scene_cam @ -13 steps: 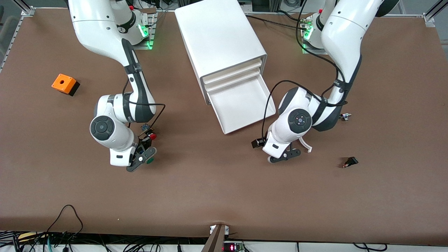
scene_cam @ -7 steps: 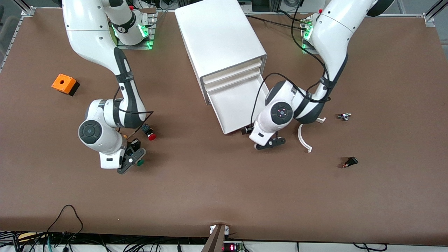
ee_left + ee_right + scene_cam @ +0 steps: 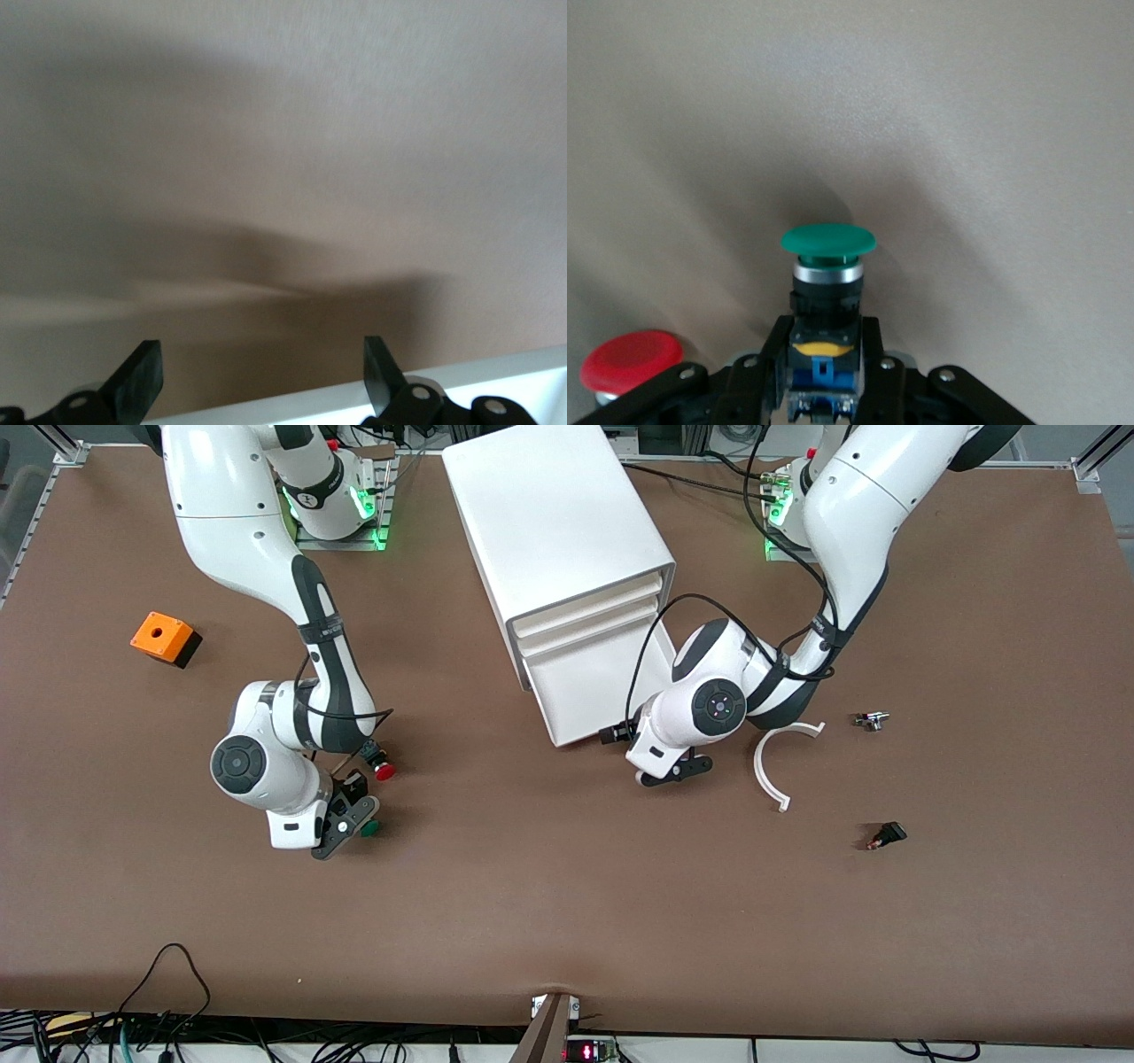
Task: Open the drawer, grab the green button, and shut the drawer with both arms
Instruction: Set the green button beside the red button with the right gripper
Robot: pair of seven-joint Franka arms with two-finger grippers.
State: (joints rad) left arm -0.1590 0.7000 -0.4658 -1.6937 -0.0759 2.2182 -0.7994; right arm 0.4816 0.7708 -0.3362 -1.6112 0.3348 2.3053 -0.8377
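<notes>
Once out of the drawer [image 3: 602, 686], needs only holding: the button [image 3: 828, 241] clamped by its blue-black body in the right gripper [image 3: 347, 825], green cap sticking out past the fingertips. Hangs low over bare table toward the right arm's end, just beside the red-capped button [image 3: 383, 769], not touching it. Gripped at the body rather than the cap, probably so as not to press it or let it slip.

Leaves the closing. Lowest drawer pulled out of the white cabinet [image 3: 558, 522], tray empty as far as can be seen. At its front lip, toward the left arm's end, the left gripper [image 3: 673, 769], fingers spread wide and holding nothing, white edge showing between them in the wrist view. Looks placed to shove the front inward, not to grasp; whether actually touching the lip, cannot tell.

Lying about farther out: an orange box [image 3: 162, 638], a white curved strip [image 3: 780, 766], two small dark parts [image 3: 886, 835].
</notes>
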